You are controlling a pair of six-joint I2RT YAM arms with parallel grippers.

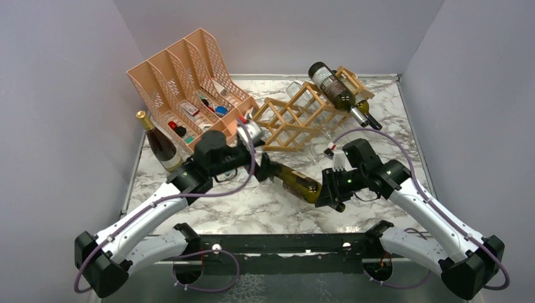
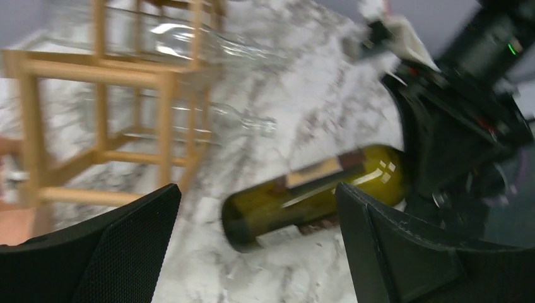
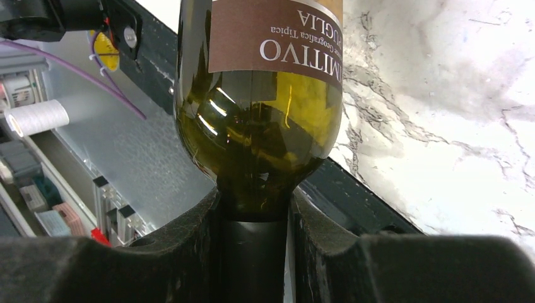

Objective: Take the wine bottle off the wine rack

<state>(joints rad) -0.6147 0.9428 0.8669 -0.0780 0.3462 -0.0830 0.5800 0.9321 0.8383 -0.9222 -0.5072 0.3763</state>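
The wooden wine rack (image 1: 296,121) lies at the back middle of the marble table; it also shows in the left wrist view (image 2: 101,107). A green wine bottle (image 1: 298,182) with a brown label is off the rack, lying level and low over the table between my arms. My right gripper (image 1: 332,189) is shut on its neck, seen in the right wrist view (image 3: 255,249) below the bottle's shoulder (image 3: 265,126). My left gripper (image 1: 265,169) is open and empty, its jaws wide apart (image 2: 257,189), facing the bottle's base (image 2: 296,199) without touching it.
A dark bottle (image 1: 333,87) lies on top of the rack, and clear glass bottles (image 1: 304,96) lie in it. A salmon-pink mesh file organiser (image 1: 183,79) holds small items at the back left. A gold-topped bottle (image 1: 158,142) stands left. Grey walls enclose the table.
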